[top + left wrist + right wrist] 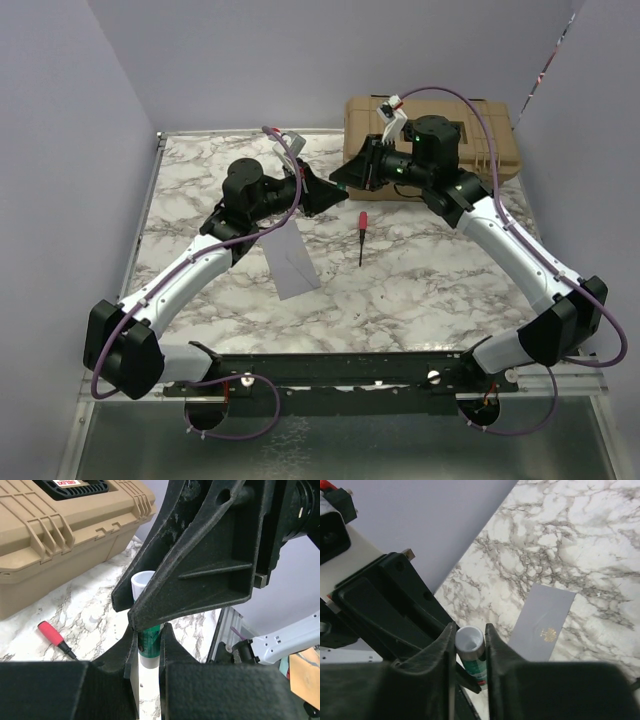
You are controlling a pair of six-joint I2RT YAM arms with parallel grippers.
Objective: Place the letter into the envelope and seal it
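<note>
A green glue stick (149, 644) with a white cap (470, 639) hangs in the air between my two grippers. My left gripper (149, 630) is shut on its green body. My right gripper (470, 630) faces it from the other side, its jaws closing on both sides of the cap. In the top view the two grippers meet at the back middle, the left (325, 192) and the right (350, 180). The grey envelope (295, 262) lies flat on the marble table (420, 290) below them, with a small gold emblem on its face (542, 622). The letter does not show.
A red-handled screwdriver (362, 225) lies right of the envelope, also in the left wrist view (50, 632). A big tan hard case (490, 140) stands at the back right, close behind the right arm. Grey walls close in the table's left and back.
</note>
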